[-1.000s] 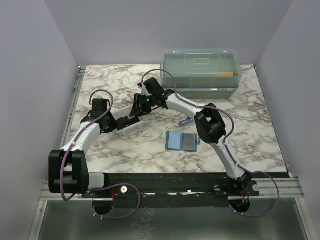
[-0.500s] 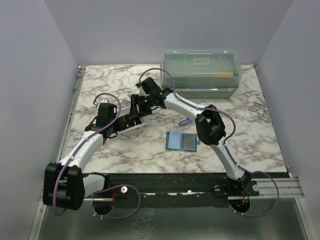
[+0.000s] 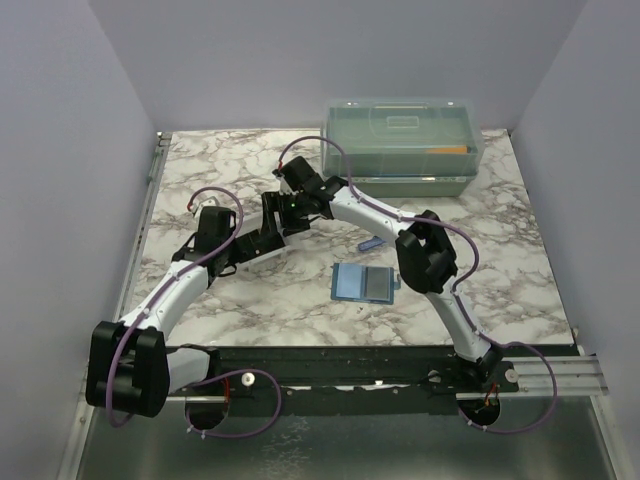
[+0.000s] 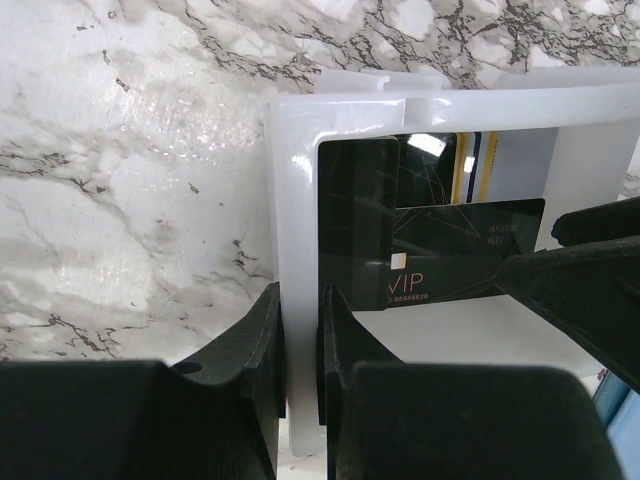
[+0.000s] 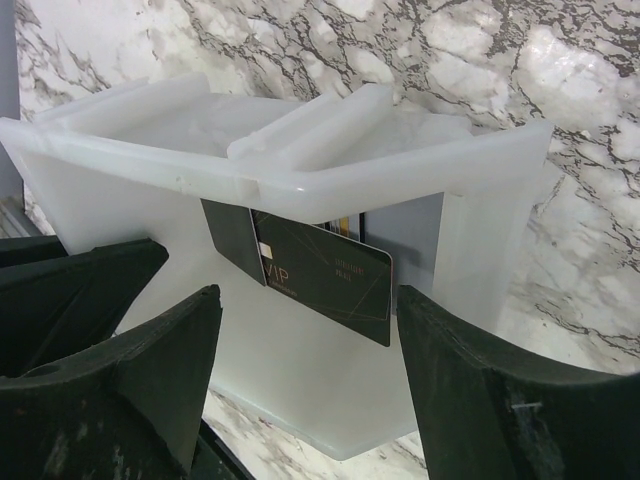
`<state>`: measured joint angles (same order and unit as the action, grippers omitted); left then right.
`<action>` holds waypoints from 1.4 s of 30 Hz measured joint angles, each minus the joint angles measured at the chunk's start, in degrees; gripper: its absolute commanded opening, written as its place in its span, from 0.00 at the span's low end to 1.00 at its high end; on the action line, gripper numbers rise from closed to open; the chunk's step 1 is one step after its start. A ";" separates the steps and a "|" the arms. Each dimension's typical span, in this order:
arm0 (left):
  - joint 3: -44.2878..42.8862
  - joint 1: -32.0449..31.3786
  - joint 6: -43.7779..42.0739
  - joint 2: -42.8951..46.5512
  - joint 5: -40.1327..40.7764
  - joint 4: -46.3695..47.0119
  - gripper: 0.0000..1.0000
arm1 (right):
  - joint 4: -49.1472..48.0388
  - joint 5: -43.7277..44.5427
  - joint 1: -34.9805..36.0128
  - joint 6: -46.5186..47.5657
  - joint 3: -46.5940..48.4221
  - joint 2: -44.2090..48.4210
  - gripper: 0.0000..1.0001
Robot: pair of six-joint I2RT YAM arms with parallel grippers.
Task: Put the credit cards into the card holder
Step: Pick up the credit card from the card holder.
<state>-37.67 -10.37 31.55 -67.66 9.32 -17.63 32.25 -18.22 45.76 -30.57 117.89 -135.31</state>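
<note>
Right now the left claw (image 4: 300,350) is narrow, pinched on a side wall of the white tray (image 4: 295,200) — one finger outside the wall, one inside. The tray sits on the marble table (image 3: 500,260), left of centre, where the two arms' wrists meet.

The credit cards (image 4: 430,230) are inside the tray, standing on edge and leaning. The front one is a black card (image 5: 320,275) w/ "VIP" lettering, tilted so one corner dips. A dark card (image 4: 355,210) stands just beside it near the gripped wall. Behind them is a paler card w/ a yellow stripe (image 4: 470,165), mostly hidden.

The right claw (image 5: 310,400) is wide — its fingers (image 5: 170,360) stand either side of the black card, apart from it, holding nothing. It faces the tray's low open side, and one of its fingers shows at the right edge of the left wrist view, close to the black card; can't tell if it touches.

The card holder (image 3: 362,284) lies flat on the table, teal w/ a grey part, beside the right arm's elbow, well apart from the tray and nearer the arm bases. A small blue item (image 3: 370,243) lies just beyond it. The translucent lidded box (image 3: 403,140) stands at the table's far edge.
</note>
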 measured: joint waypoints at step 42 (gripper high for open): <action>0.42 -0.96 3.15 -0.81 0.79 -0.22 0.00 | -10.56 -3.26 0.50 -3.19 -12.02 3.13 0.37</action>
<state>-37.26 -11.33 34.70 -68.47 10.11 -17.85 21.69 -21.47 46.26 -33.76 105.86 -132.18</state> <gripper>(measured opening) 0.167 0.405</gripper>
